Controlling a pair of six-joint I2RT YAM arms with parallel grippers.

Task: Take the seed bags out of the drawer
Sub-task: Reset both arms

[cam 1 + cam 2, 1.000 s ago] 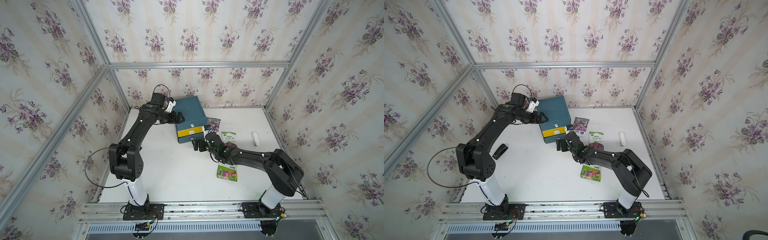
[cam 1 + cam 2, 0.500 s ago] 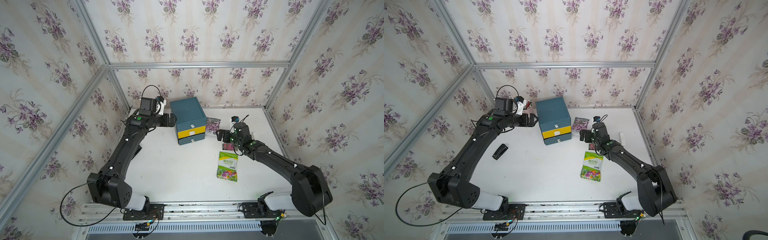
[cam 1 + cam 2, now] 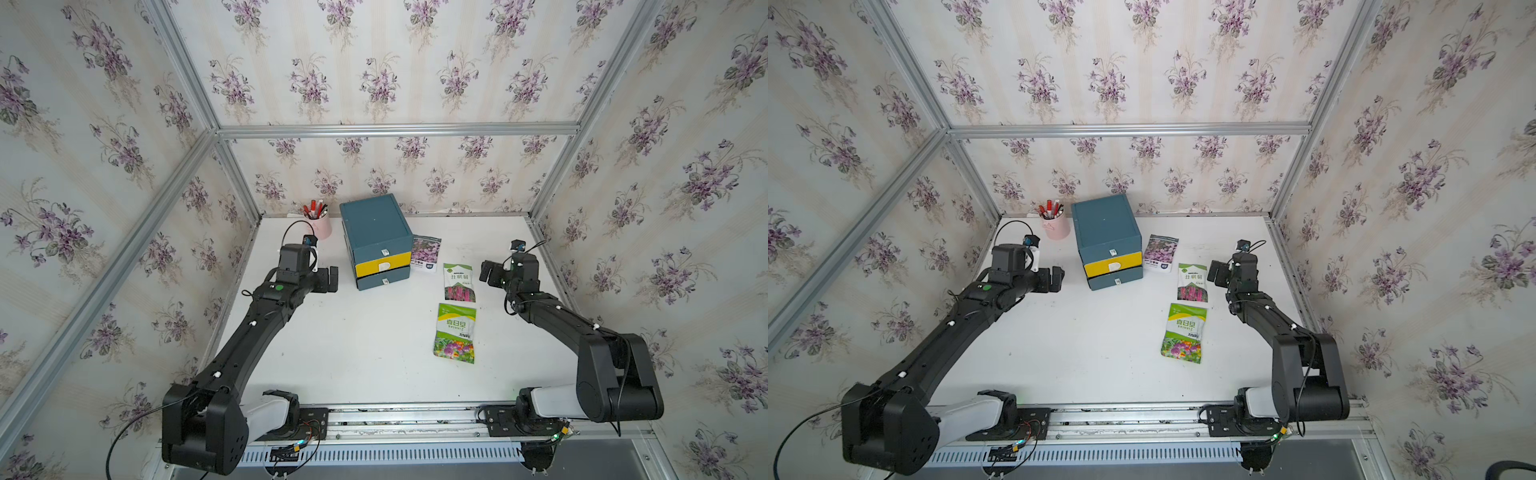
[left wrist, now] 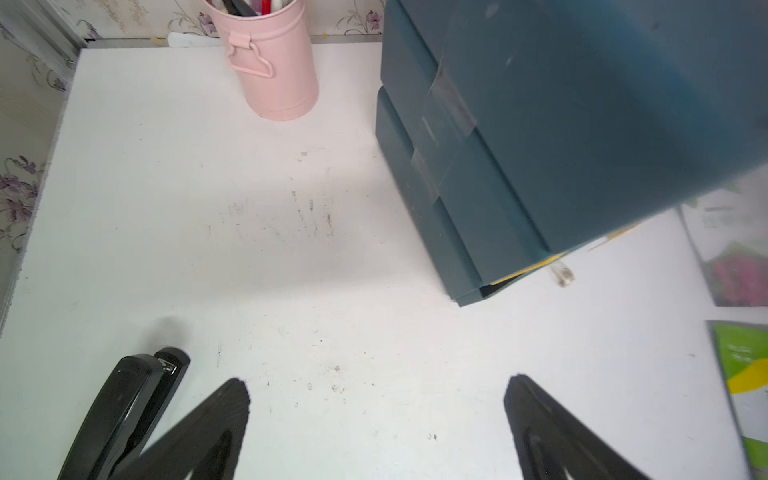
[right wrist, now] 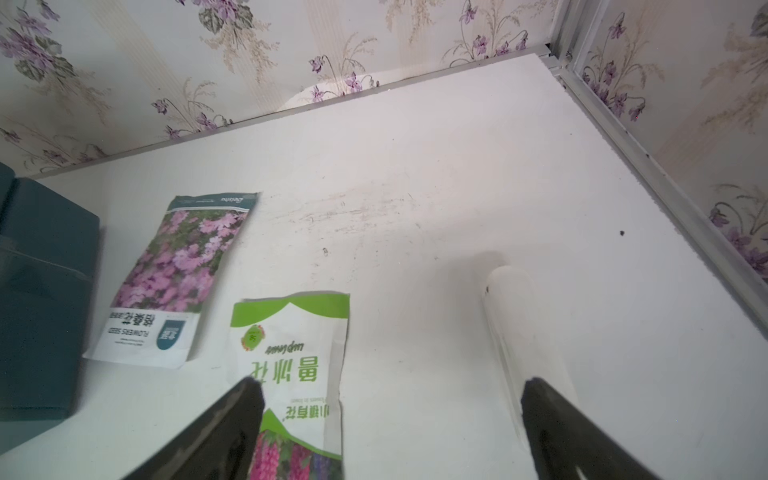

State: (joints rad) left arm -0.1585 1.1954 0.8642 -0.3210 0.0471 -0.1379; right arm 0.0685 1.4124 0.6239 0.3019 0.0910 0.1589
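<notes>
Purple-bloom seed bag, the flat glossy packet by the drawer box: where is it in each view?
Top view: the purple-bloom seed bag lies flat beside the teal three-drawer cabinet.
Top view: same spot, beside the cabinet.
Left wrist: not in it; the cabinet hides that side.
Right wrist: flat beside the cabinet, beyond the green-and-white seed bag.
Shared landmark: the teal cabinet.

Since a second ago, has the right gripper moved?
Yes. The right gripper pulled away from the drawer unit's front toward the robot's right. It now sits open past the middle seed bag.
</notes>
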